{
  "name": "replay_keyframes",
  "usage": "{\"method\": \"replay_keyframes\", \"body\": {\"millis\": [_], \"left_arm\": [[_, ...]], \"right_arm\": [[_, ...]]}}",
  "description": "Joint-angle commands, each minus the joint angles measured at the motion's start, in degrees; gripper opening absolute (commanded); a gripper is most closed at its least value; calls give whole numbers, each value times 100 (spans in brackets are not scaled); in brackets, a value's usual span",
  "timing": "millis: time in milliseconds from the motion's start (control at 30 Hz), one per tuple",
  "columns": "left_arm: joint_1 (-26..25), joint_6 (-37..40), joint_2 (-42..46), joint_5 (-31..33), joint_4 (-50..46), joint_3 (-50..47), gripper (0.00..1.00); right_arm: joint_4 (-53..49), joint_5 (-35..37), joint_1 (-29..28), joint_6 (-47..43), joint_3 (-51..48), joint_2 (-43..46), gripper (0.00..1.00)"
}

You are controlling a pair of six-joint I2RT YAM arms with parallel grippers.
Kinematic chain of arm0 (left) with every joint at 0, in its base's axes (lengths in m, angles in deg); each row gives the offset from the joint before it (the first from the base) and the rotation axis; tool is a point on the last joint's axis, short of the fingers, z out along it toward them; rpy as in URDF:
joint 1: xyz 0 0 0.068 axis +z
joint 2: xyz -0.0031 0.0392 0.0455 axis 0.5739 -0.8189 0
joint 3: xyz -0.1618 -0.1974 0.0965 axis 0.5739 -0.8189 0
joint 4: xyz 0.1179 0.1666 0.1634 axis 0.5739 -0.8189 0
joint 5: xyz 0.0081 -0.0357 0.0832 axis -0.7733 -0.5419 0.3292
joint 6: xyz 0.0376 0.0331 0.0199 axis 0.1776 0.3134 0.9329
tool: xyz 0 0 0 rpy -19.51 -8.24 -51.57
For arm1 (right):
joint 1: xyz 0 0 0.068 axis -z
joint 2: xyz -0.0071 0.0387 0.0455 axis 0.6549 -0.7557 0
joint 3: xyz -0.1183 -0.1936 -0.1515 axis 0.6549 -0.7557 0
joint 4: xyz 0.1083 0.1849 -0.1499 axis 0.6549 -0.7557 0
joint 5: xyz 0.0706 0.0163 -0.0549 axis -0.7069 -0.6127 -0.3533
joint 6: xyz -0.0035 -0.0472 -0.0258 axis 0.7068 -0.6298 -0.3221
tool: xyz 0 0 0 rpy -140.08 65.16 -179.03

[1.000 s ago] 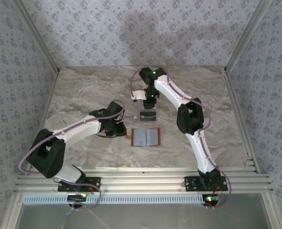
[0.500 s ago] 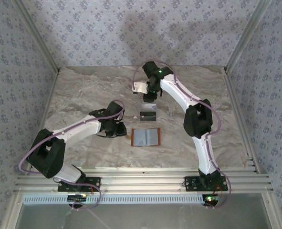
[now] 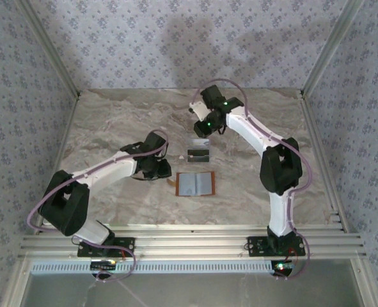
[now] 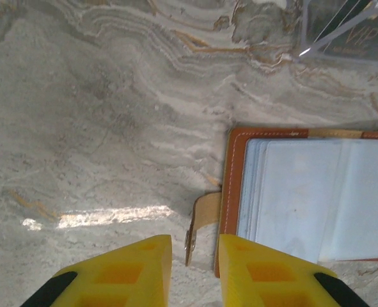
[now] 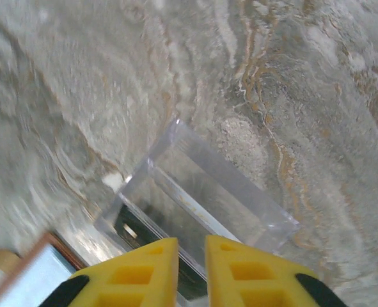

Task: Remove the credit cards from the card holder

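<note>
Card holder (image 3: pixel 196 183) lies open, long axis left-right, strap (image 4: pixel 204 214) seemingly pointing left.

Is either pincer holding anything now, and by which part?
Nothing is held. The left pincer is empty near the card holder; the right pincer is empty near the credit cards.

The bench (image 4: pixel 99 128) looked smooth and marble-patterned, with a faint sheen. The card holder (image 4: pixel 230 192) was matt orange-brown leather with pale stitching, and its sleeves (image 4: pixel 304 192) were glossy plastic. Beyond the card holder lay a transparent, glossy plastic box (image 4: pixel 348 32). The left tool (image 4: pixel 195 246) had fingers (image 4: pixel 265 275) of matt yellow plastic.
</note>
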Motion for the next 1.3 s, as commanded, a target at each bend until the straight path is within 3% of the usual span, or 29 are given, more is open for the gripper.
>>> {"method": "replay_keyframes", "body": {"millis": [0, 67, 367, 1267], "left_arm": [[39, 130, -97, 40, 18, 219, 27], [41, 129, -96, 28, 10, 222, 27], [40, 69, -1, 32, 35, 70, 27], [42, 54, 174, 15, 17, -89, 27]], "right_arm": [[347, -757, 247, 1606, 62, -214, 18], [462, -1154, 320, 1781, 117, -416, 16], [857, -884, 245, 2430, 401, -978, 11], [424, -638, -17, 2118, 140, -1158, 5]]}}
